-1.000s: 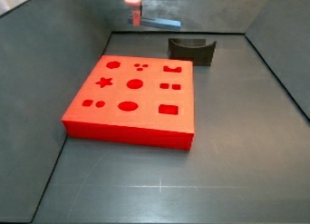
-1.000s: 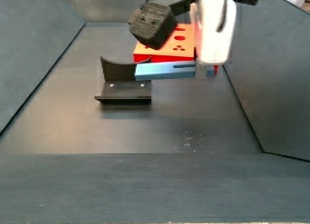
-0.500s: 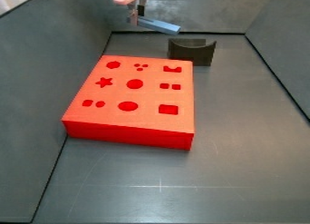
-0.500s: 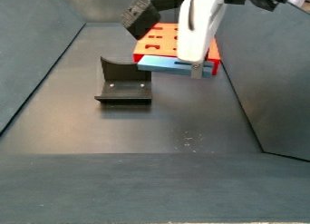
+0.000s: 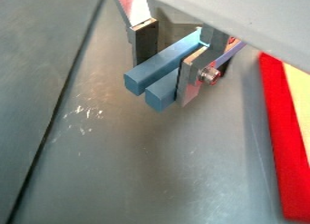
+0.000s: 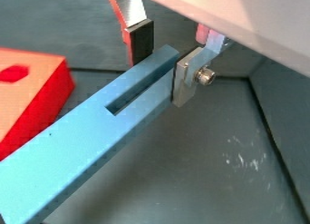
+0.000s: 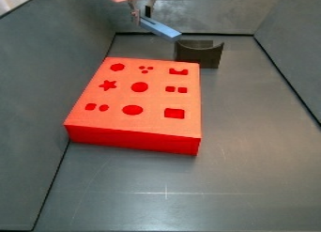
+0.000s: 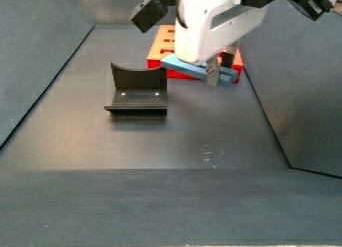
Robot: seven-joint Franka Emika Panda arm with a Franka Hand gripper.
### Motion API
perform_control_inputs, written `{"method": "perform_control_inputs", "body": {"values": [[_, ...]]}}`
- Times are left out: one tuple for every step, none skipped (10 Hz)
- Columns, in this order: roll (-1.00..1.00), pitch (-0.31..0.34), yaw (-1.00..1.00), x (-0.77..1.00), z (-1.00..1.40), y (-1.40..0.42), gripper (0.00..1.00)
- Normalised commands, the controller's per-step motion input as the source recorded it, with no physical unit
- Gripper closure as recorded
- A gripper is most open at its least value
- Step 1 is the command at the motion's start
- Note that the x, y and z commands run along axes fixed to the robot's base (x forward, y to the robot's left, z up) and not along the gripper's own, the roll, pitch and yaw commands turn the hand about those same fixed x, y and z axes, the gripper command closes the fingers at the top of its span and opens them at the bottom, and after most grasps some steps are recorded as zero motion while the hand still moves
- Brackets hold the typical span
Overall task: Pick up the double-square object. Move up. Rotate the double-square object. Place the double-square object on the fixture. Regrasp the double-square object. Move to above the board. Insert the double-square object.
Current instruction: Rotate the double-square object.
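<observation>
1. In a side view the gripper point(image 7: 145, 6) is running off the top edge, so I am seeing only a sliver of it above the blue bar point(image 7: 160, 28).
2. In a side view the white arm body is covering most of the red board point(image 8: 170, 43) and the bar's point(image 8: 190, 70) upper part; I am seeing the fingers below it.
3. In a wrist view the bar point(image 6: 91, 149) is getting cut off at the picture's corner, and the board point(image 6: 27, 94) by its side edge.
4. In a wrist view I am seeing only a strip of the board point(image 5: 281, 137), and part of the fixture point(image 8: 134, 89) between the fingers.
</observation>
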Motion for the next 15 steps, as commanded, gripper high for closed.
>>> {"method": "perform_control_inputs", "body": {"values": [[-0.03, -0.012, -1.0, 0.03, -0.04, 0.02, 1.0], [-0.03, -0.013, -1.0, 0.03, -0.04, 0.01, 1.0], [-0.03, -0.014, -1.0, 0.03, -0.04, 0.02, 1.0], [-0.04, -0.015, -1.0, 0.03, -0.04, 0.02, 1.0], [-0.04, -0.017, -1.0, 0.03, -0.04, 0.02, 1.0], [-0.05, -0.019, -1.0, 0.03, -0.04, 0.02, 1.0], [-0.06, -0.023, -1.0, 0.03, -0.04, 0.02, 1.0], [-0.06, -0.026, -1.0, 0.03, -0.04, 0.02, 1.0], [-0.08, -0.034, -1.0, 0.03, -0.04, 0.02, 1.0], [-0.09, -0.037, -0.79, 0.03, -0.04, 0.02, 1.0], [-0.09, -0.037, -0.56, 0.03, -0.04, 0.02, 1.0], [-0.09, -0.037, -0.43, 0.03, -0.04, 0.02, 1.0], [-0.09, -0.037, -0.25, 0.03, -0.04, 0.02, 1.0], [0.0, 0.0, 0.0, 0.0, -1.0, 0.0, 1.0], [0.0, -0.011, 0.04, 0.01, -1.0, 0.0, 1.0]]}}
